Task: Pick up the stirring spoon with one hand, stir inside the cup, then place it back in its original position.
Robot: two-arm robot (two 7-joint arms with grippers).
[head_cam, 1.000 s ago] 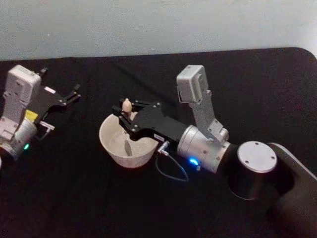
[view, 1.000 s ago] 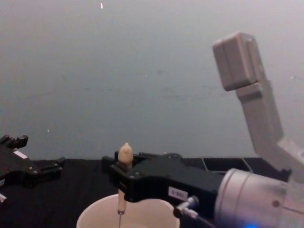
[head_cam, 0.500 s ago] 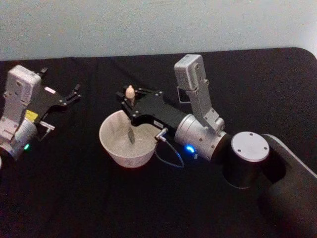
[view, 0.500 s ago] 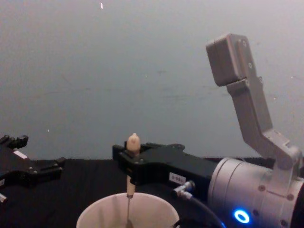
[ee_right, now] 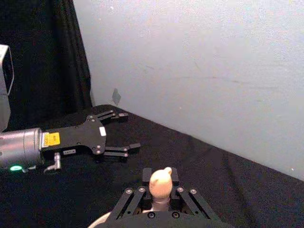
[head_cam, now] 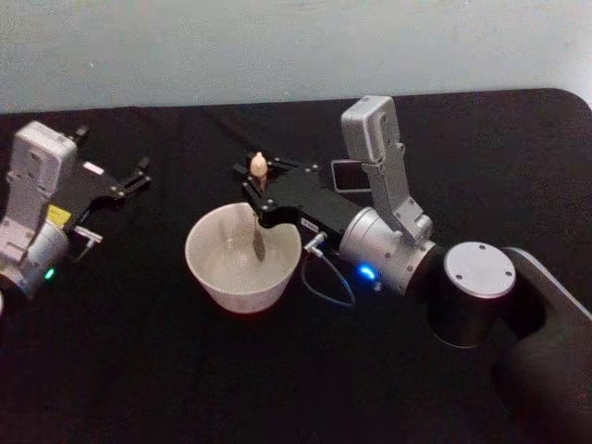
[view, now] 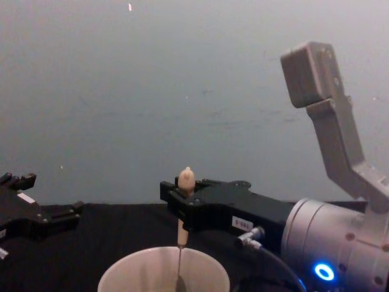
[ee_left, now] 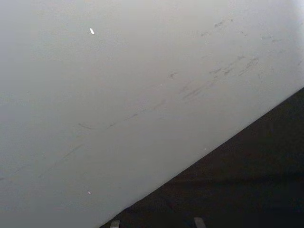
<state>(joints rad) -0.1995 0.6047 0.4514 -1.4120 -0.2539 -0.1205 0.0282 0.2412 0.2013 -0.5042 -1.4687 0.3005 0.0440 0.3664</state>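
Observation:
The cream-white cup (head_cam: 242, 261) stands on the black table, its rim at the bottom of the chest view (view: 164, 267). The stirring spoon (head_cam: 258, 202) stands upright in it, knob on top (view: 186, 177), thin shaft running down inside the cup. My right gripper (head_cam: 262, 192) is shut on the spoon just below the knob, over the cup's right side; the right wrist view has the knob (ee_right: 160, 184) between the fingers. My left gripper (head_cam: 129, 181) is parked at the left, open and empty, as the right wrist view also shows (ee_right: 122, 133).
A black cloth covers the table (head_cam: 139, 370), with a pale wall behind. A small dark square holder (head_cam: 348, 175) sits behind the right arm. A thin cable (head_cam: 324, 294) loops beside the cup's right side.
The right gripper has carried the spoon rightward inside the cup, from its left-middle part to its right side. The left arm has stayed still.

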